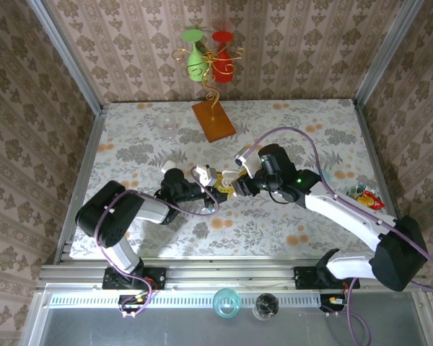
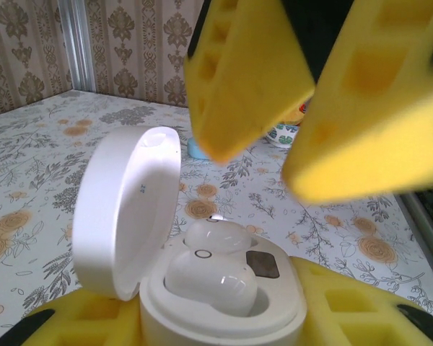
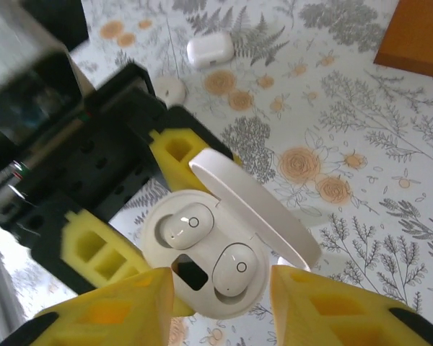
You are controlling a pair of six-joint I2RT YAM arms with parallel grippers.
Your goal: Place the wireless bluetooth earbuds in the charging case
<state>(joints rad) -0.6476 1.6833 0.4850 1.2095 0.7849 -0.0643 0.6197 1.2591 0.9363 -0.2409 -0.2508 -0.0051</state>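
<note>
The left pincer (image 3: 150,209) is reaching in low over the surface (image 3: 361,130), pinching the case (image 3: 202,245) by its base, lid standing open. Both earbuds (image 3: 180,225) are sitting in its wells. The right pincer (image 3: 224,317) is hovering just above, fingers spread, empty. Farther off, a closed case (image 3: 209,49) is lying flat.

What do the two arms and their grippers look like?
The left arm and the right arm look alike: white links between bulky black joints, with a purple cable looping along each. The right one has a small green light. The left gripper and right gripper have yellow foam-like fingers with square hollows.
</note>
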